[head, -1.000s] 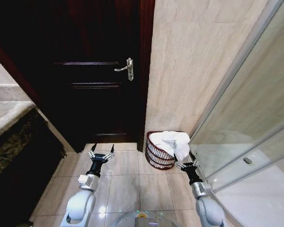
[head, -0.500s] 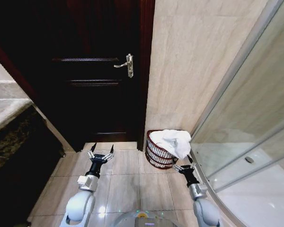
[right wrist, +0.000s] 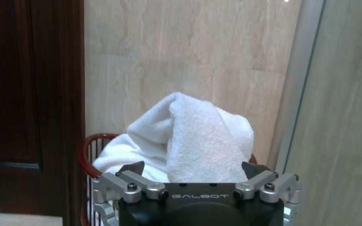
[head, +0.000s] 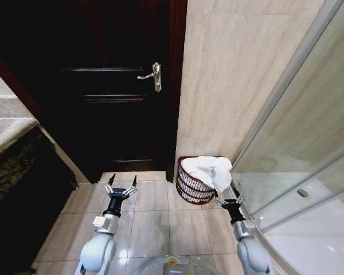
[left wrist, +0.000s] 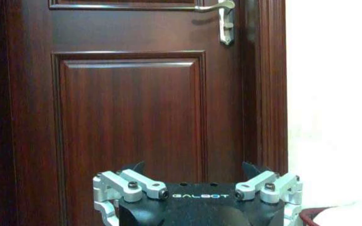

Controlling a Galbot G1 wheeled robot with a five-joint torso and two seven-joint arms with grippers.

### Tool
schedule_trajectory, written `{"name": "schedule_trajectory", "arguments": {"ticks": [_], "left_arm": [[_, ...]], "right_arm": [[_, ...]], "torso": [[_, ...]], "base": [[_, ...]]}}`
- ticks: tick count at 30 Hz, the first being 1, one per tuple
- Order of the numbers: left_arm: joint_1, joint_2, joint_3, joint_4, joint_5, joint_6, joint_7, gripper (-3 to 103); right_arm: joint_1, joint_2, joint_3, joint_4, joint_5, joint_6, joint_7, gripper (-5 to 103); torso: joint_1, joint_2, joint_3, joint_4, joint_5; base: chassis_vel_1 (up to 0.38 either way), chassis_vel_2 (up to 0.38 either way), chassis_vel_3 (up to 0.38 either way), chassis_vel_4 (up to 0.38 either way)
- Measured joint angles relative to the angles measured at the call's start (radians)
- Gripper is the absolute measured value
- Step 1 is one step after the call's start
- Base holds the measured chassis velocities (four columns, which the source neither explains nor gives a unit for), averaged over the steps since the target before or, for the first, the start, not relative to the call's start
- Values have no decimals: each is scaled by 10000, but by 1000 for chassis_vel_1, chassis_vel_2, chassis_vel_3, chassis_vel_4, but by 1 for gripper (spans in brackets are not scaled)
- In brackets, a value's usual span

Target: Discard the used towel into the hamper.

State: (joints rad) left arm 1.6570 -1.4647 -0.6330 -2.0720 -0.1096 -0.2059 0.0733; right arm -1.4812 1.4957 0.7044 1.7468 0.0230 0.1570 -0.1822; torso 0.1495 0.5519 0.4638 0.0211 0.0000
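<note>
In the head view we see the hamper (head: 194, 186), a small round reddish-brown basket of thin openwork slats tapering slightly to its base, standing upright on the pale glossy floor tiles (head: 160, 220) in the corner between the dark panelled wooden door (head: 112, 97) and the beige stone-look wall (head: 235, 74). The white terry towel (head: 208, 170) lies heaped in its mouth, rumpled and soft, with one fold draped over the rim on the side nearest the glass shower screen (head: 298, 143); in the right wrist view the towel (right wrist: 187, 141) rises to a blunt peak above the red rim (right wrist: 88, 150). We find the right gripper (head: 229, 199) low, just beside the hamper and apart from the towel, its jaws spread wide and empty. The left gripper (head: 121, 184) hangs over the floor tiles before the door, well apart from the hamper, jaws likewise spread wide. A silver lever handle (head: 153, 77) sits on the door.
</note>
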Motion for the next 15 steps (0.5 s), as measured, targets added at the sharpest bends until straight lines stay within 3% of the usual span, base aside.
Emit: {"name": "schedule_trajectory", "arguments": {"ticks": [15], "left_arm": [[-108,43,-157,238,-11,-146,-1,100]], "right_arm": [[1771,-250,-189,-1475,-158,-655,-133,100]], "torso": [[24,52,32,0,-1]], "base": [[0,0,0,0]]}}
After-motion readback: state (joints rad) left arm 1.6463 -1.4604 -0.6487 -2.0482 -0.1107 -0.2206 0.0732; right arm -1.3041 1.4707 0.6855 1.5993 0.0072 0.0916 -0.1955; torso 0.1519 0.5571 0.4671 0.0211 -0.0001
